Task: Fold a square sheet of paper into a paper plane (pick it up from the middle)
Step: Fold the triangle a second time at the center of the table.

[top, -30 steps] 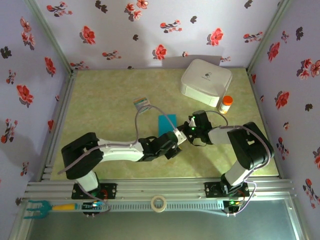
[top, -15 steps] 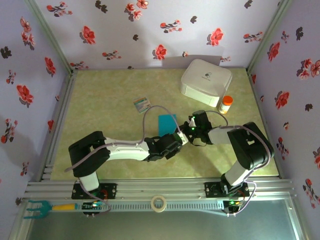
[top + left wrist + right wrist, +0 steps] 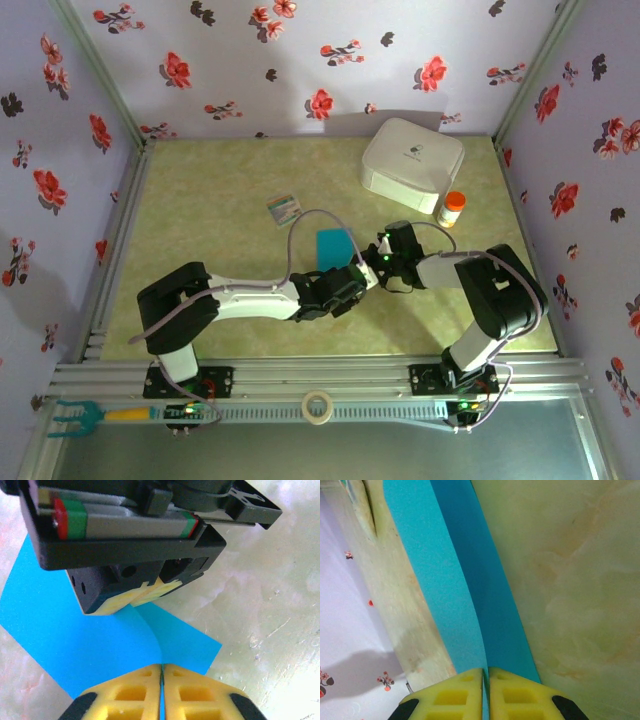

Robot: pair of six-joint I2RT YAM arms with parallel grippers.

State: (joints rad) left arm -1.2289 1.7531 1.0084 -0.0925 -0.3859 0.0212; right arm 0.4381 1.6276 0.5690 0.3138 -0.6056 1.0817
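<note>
On beige tabletop (image 3: 220, 200), creased turquoise paper sheet (image 3: 75, 630) is pinched between closed L gripper (image 3: 161, 672) jaws. R gripper (image 3: 485, 675) clamped on it likewise.

You've got both arms stretched to mid-worktop (image 3: 200, 210), left fingers (image 3: 357, 275) and right fingers (image 3: 372, 257) meeting at the near right corner of the blue paper sheet (image 3: 333, 245), printed card (image 3: 284, 207) beyond-left, white box (image 3: 412, 163) and orange-white bottle (image 3: 453, 208) back right.

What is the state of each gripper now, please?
Left gripper: closed on the square sheet of paper.
Right gripper: closed on the same sheet.
</note>
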